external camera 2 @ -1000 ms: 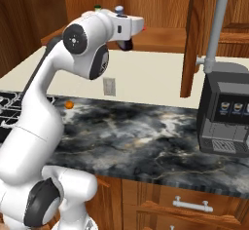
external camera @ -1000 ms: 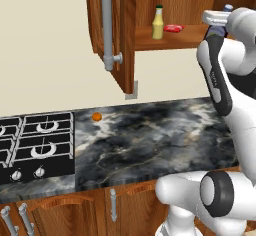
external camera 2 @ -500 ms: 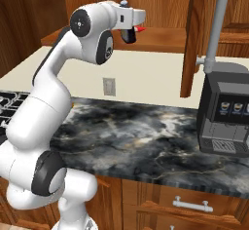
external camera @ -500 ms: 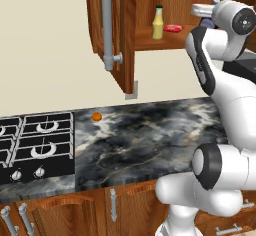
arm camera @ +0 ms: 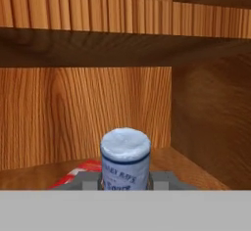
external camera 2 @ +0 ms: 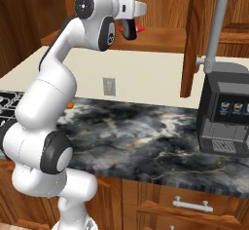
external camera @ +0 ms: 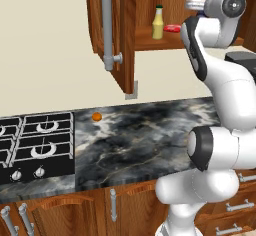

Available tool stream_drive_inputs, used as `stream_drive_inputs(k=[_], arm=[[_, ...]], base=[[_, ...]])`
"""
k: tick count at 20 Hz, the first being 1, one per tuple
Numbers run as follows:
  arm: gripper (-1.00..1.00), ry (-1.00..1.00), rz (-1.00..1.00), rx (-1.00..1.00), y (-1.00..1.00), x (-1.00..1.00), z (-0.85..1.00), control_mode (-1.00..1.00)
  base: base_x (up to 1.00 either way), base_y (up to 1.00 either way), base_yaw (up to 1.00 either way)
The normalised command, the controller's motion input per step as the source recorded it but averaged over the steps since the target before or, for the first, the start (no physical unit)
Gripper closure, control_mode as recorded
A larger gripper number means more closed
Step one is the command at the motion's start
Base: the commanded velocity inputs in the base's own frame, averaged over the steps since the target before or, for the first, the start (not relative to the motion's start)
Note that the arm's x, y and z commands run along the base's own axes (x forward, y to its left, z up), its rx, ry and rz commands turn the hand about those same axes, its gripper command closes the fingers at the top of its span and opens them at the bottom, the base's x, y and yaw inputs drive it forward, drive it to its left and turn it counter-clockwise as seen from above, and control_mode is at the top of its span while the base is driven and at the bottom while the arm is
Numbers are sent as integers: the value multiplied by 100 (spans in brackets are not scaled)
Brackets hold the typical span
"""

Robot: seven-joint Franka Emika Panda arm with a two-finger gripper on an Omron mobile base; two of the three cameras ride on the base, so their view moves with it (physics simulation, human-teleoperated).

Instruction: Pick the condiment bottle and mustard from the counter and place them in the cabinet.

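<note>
My gripper (external camera 2: 129,33) is shut on the condiment bottle (external camera 2: 128,28), a dark bottle held at the open front of the cabinet (external camera 2: 160,38). In the hand view the bottle's bluish cap and light label (arm camera: 125,156) sit between my gripper (arm camera: 125,182), facing the cabinet's wooden back wall and inner shelf (arm camera: 196,169). The mustard (external camera: 158,22) stands upright on the cabinet shelf (external camera: 150,42), left of my hand. Below lies the marble counter (external camera: 140,140).
A flat red item (external camera: 172,28) lies on the shelf between the mustard and my hand. The cabinet door (external camera: 125,35) with its grey bar handle (external camera: 107,25) hangs open on the left. An orange ball (external camera: 96,116) and stove (external camera: 35,140) are on the left; a coffee machine (external camera 2: 226,112) is on the right.
The arm has swung up and towards the cabinet, carrying the condiment bottle from beside the shelf to its open front. The mustard and red item have not moved.
</note>
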Motion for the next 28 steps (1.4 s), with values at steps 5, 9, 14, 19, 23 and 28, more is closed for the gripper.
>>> stream_drive_inputs(k=[5,9,14,19,23,28], arm=[[100,2,0,-2,0,2,-8,-100],[100,5,0,-5,0,14,-14,-100],[100,4,0,-1,0,34,-3,-100],[100,3,-3,0,0,50,0,-100],[100,3,-4,0,0,51,-5,-100],[100,3,-3,0,0,45,-15,-100]], base=[[0,0,0],[0,0,0],[0,0,0],[0,0,0],[0,0,0],[0,0,0]])
